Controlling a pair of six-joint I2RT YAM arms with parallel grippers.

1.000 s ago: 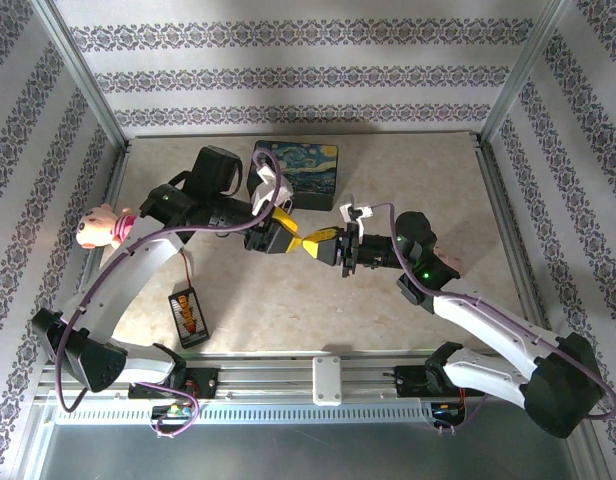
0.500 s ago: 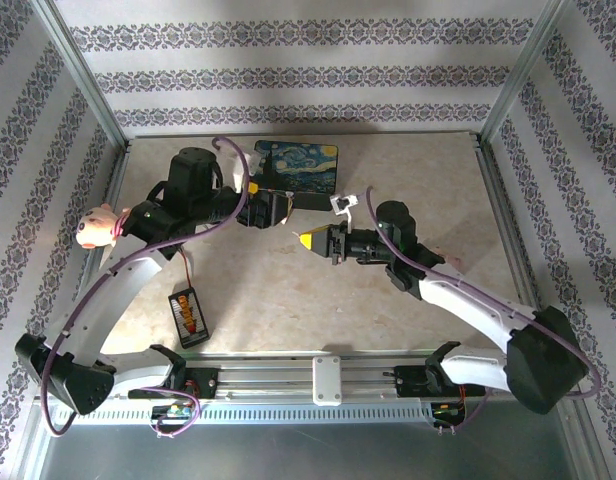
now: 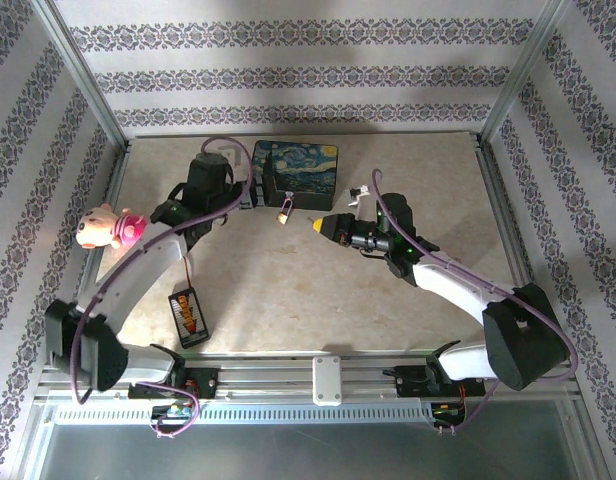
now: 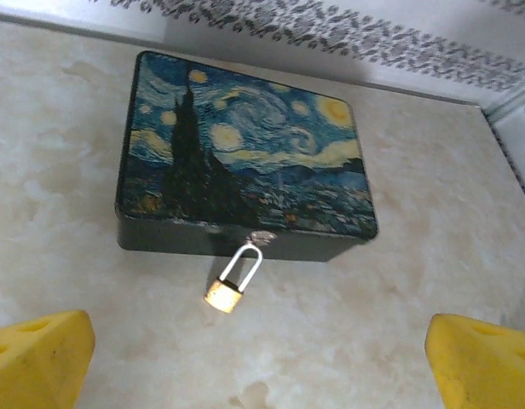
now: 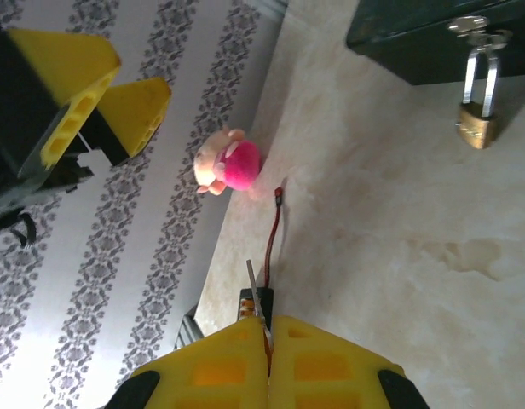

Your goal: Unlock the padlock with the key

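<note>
The small brass padlock (image 4: 226,292) hangs by its silvery shackle from the latch on the front of the starry-night box (image 4: 245,162); it also shows in the top view as the padlock (image 3: 284,213) and in the right wrist view as the padlock (image 5: 477,123). My left gripper (image 4: 262,366) is open, with its yellow fingertips (image 4: 37,358) wide apart, well above and left of the padlock and holding nothing. My right gripper (image 5: 268,341) is shut on the key (image 5: 255,294), whose thin blade sticks out between the pads. From above, the right gripper (image 3: 316,226) is a little right of the padlock.
A pink plush toy (image 3: 106,227) lies at the table's left edge. A small black device (image 3: 189,313) with a red wire lies near the front left. The box (image 3: 298,172) stands at the back middle. Patterned walls and metal posts close in the table.
The left gripper opened wide and drew back from the table's middle to the box's front left. The right gripper swung down towards the box, still shut on the key.
</note>
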